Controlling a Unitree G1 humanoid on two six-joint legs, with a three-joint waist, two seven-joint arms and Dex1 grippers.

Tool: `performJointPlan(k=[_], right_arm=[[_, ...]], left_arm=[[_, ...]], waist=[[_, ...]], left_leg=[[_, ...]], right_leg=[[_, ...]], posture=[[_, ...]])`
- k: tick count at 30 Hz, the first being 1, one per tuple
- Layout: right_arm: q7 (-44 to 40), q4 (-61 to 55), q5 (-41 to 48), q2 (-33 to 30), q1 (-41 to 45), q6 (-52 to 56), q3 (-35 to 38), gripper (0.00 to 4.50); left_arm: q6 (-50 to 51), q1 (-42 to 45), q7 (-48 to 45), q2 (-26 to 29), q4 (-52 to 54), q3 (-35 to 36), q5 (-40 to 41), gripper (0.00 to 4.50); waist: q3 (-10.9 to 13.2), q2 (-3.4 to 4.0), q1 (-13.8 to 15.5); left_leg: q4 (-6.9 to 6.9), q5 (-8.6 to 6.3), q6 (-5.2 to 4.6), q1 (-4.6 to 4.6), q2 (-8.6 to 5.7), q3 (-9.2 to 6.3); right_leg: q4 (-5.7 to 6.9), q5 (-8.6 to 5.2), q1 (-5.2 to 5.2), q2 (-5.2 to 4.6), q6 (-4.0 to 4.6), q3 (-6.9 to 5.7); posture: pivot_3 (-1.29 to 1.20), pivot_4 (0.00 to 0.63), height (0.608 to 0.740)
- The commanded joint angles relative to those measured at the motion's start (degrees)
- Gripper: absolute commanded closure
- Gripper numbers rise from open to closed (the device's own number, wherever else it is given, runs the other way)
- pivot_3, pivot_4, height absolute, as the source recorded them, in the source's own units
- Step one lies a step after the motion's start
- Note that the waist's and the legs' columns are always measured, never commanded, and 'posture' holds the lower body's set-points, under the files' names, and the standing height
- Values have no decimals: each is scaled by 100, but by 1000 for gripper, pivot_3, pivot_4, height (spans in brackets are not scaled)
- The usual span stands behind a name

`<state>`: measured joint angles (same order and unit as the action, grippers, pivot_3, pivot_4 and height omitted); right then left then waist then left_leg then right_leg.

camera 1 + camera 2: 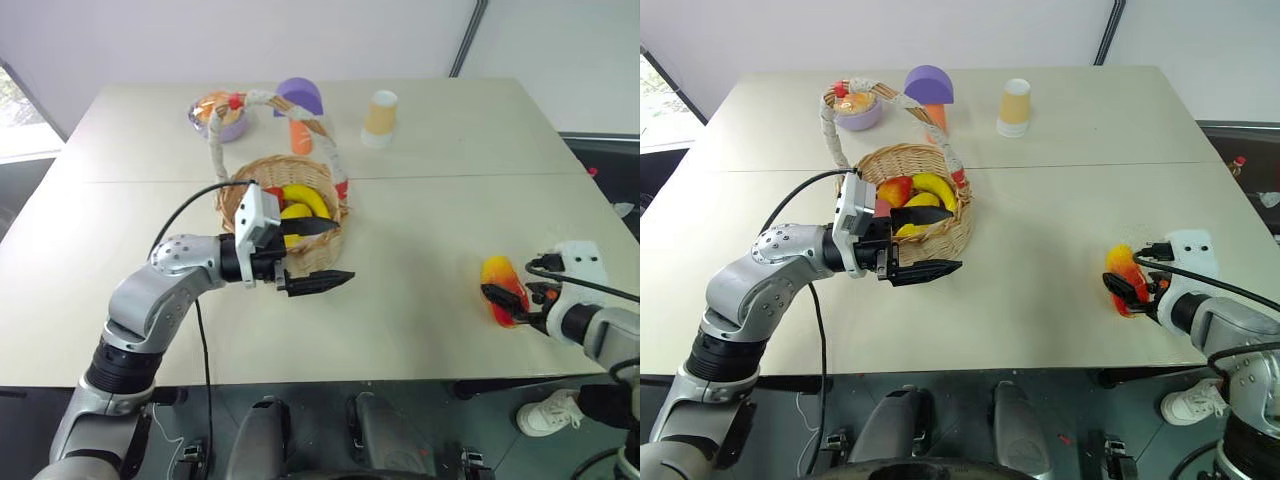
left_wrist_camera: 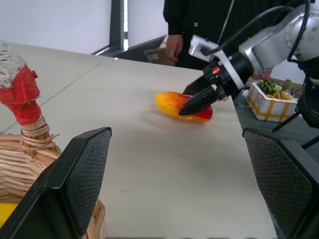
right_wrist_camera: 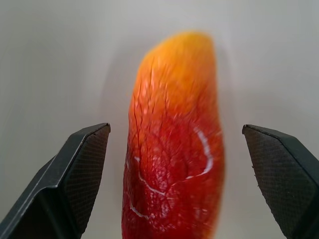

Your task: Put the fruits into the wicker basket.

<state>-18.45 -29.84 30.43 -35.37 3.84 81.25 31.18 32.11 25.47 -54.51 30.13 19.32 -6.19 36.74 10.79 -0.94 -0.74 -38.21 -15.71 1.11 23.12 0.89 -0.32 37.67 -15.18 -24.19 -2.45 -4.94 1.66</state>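
1. The mango, a red-and-yellow oblong with fine cracks in its skin, lies on the table at the robot's right, well apart from the wicker basket.
2. The right gripper straddles the mango, fingers spread wide, neither pad touching it.
3. The left gripper hangs beside the woven basket, fingers wide apart and empty.
4. Bananas lie in the basket.
5. The left wrist view shows a person standing beyond the table.

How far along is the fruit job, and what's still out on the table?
Done: a banana and other fruits already lie in the wicker basket. In hand: the right gripper stands open around the red-and-yellow mango, which still lies on the table, not yet gripped. The left gripper is open and empty beside the basket. Left: grip the mango and carry it to the basket.
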Motion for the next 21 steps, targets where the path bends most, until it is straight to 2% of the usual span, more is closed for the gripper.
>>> performJointPlan(k=[1,3,5,8,11,14,16,18,21], right_arm=[[46,59,-149,-131,17,-172,-35,853],[-41,50,-174,-253,15,-306,-157,1906],[-190,-70,-241,-479,-46,-659,-398,2687],[-649,-490,-584,-1048,-287,-1855,-932,2776],[-1540,-931,-786,-1449,-495,-3447,-1310,2776],[-2364,-1575,-293,-1629,-33,-3999,-1802,2776],[-2410,-1484,-58,-1356,796,-3979,-2325,2776],[-2150,-1108,-106,-660,1868,-3859,-3137,2776],[-1914,-681,-220,333,2803,-3646,-4117,2776]], left_arm=[[-81,-47,52,33,273,129,6,0],[-78,-98,73,59,313,167,16,0],[-91,-142,108,93,327,222,10,0],[-63,-201,217,152,277,481,109,0],[5,-281,297,278,153,889,253,0],[-4,-469,303,593,-159,1513,307,0],[-90,-627,244,862,-364,1815,209,0],[-214,-879,91,1208,-434,2080,81,0],[-179,-1203,72,1463,-273,2455,177,0]], waist=[[0,0,0],[0,0,-9],[-1,1,-20],[0,5,-25],[1,4,-30],[1,4,-68],[4,-1,-115],[7,-16,-171],[8,-19,-171]], left_leg=[[0,0,0,0,0,0],[0,0,0,0,0,0],[0,0,0,-1,0,0],[0,0,0,-2,1,0],[0,0,0,-1,3,-1],[1,0,0,-6,5,-1],[3,0,0,-12,13,-9],[2,1,1,-15,17,-16],[4,1,2,-19,25,-16]], right_leg=[[0,0,0,0,0,0],[0,0,0,1,0,-1],[0,0,-1,1,-1,0],[0,0,-1,3,-1,0],[-2,-1,-2,6,-3,-2],[-1,-1,-2,7,-4,-1],[-1,-1,-1,12,-3,-1],[1,-1,2,13,-2,-4],[4,-1,2,15,2,-2]], posture=[[0,150,740],[0,150,740],[0,150,740],[0,150,740],[0,150,740],[0,150,740],[0,150,740],[0,150,740],[0,150,740]])
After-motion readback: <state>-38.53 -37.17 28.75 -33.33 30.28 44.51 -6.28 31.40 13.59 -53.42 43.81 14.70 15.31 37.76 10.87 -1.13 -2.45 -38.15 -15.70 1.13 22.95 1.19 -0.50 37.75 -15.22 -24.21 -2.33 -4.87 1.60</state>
